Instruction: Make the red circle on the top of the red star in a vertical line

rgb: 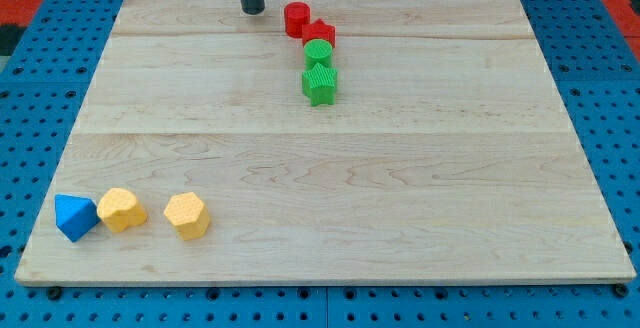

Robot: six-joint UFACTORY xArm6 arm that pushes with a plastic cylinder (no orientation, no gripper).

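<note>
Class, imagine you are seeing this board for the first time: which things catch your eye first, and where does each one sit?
A tight chain of four blocks near the view's top centre stands out: red circle, red star, green circle and green star, running downward. My tip rests just left of the red circle, apart from it. At the bottom left sit a blue block and two yellow blocks.

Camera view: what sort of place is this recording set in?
Probably a robotics lab bench: a wooden board on a blue perforated base, coloured blocks such as the red circle, and my tip left of it.
</note>
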